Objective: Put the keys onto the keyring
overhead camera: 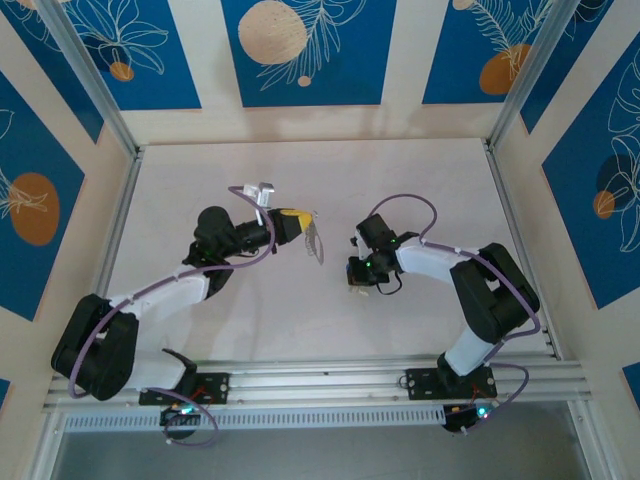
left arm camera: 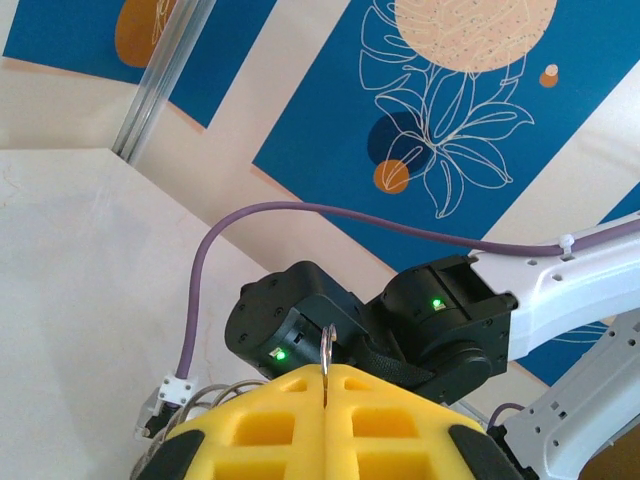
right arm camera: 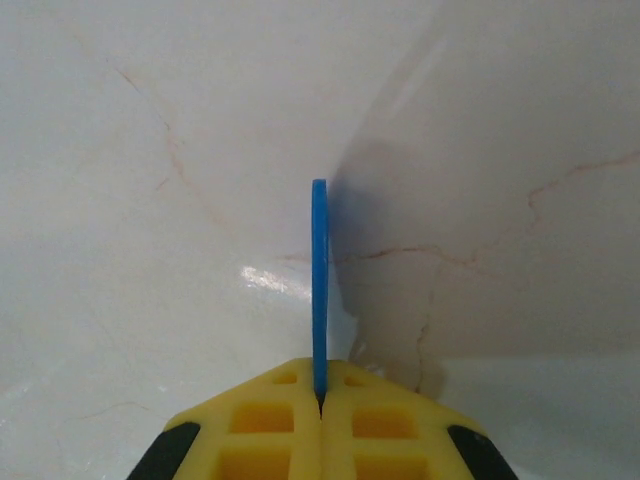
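Pale marbled table (overhead camera: 300, 320); above it, left gripper (overhead camera: 302, 228) clenched on flat grey metal oval keyring (overhead camera: 314, 243), loop offered rightward. Low, right gripper (right arm camera: 320, 388) grasps tiny blue-headed key (right arm camera: 318, 280), head protruding, probably for threading.

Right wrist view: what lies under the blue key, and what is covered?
Under the key is pale table with faint veins, and the key's shadow falls to its right. The key's lower end is covered by the shut yellow right jaws, so its blade cannot be seen.
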Robot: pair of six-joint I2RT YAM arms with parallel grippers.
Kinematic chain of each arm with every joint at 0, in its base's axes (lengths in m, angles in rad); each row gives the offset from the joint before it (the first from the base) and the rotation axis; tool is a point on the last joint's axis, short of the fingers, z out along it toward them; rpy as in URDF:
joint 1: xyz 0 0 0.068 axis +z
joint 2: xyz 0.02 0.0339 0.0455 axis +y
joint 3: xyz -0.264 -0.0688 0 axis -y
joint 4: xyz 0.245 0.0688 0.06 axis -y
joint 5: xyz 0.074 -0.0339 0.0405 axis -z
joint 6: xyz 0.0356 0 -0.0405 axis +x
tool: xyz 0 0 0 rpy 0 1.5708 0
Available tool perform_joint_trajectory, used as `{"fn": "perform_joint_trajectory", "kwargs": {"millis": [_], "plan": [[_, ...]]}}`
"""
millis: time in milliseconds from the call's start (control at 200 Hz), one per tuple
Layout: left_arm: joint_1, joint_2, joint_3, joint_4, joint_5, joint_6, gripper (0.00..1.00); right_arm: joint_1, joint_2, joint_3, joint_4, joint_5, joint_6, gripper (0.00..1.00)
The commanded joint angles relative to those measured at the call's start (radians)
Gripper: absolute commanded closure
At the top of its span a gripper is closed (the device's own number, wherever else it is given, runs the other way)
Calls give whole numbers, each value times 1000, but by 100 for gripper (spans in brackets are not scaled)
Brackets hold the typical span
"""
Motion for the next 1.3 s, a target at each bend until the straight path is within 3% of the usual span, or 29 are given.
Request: {"fn": "perform_joint_trajectory", "kwargs": {"millis": [0, 185, 465, 955, 1295], "plan": [[-7, -20, 25, 33, 2, 19, 100, 6, 3, 25, -10, 14, 10, 90], [-11, -13, 30, 40, 3, 18, 100, 4, -1, 23, -5, 21, 16, 83], [-12, -8, 35, 43, 6, 16, 100, -1, -9, 22, 1, 25, 14, 83], [-14, 0, 32, 56, 6, 12, 100, -15, -27, 10, 0, 30, 8, 95], [-19, 6, 37, 62, 6, 7, 100, -21, -44, -3, -5, 31, 2, 86]]}}
